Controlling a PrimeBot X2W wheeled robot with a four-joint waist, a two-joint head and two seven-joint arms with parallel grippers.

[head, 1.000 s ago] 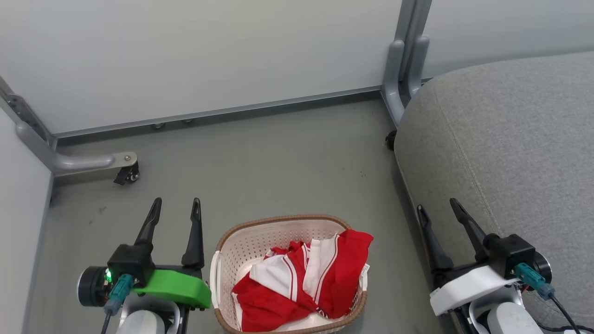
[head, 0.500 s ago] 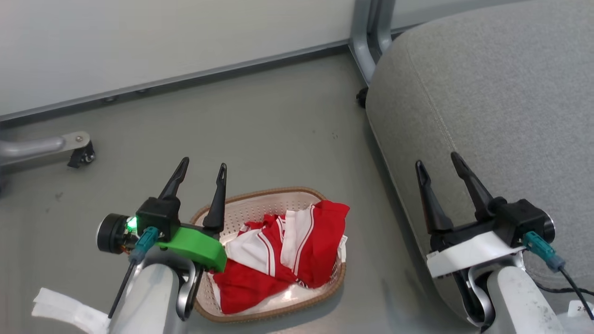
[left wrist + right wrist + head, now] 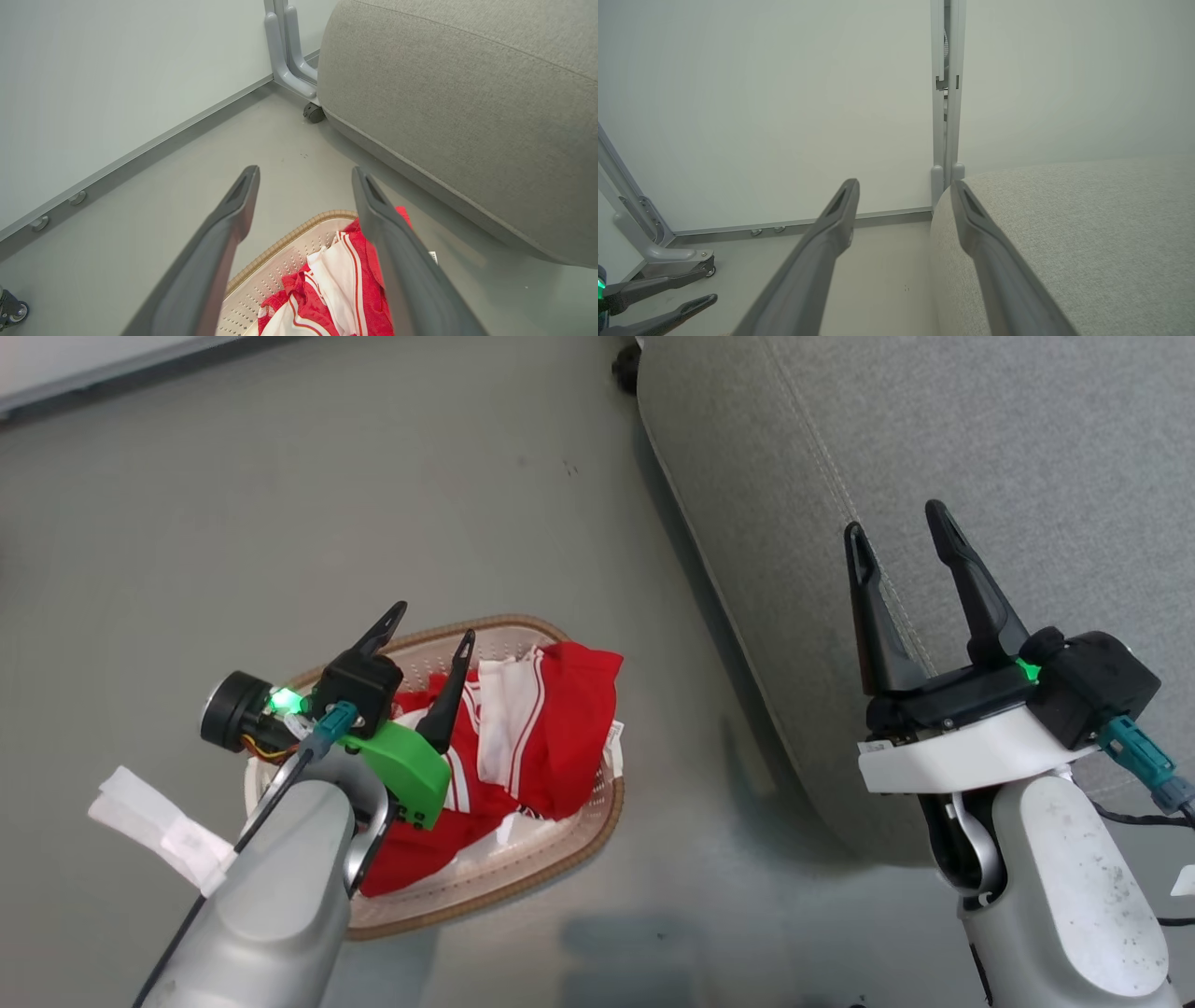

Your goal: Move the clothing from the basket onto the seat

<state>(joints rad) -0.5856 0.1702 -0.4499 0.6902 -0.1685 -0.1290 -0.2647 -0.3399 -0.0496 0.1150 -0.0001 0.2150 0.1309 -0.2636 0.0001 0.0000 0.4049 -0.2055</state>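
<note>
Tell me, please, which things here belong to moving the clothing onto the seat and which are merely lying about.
Part of the job: the clothing, heaped in the basket; the seat beside it; the left gripper, open over the basket; the right gripper, open near the seat's edge.

Merely there: the castor, the partition post, the wall panel, the floor.

Basket (image 3: 509,637), seat (image 3: 934,429) on grey floor (image 3: 280,476)

Grey floor (image 3: 280,476) is running up to pale wall panels (image 3: 117,70). A black caster (image 3: 313,112) is sitting beneath a grey post (image 3: 280,46).
</note>
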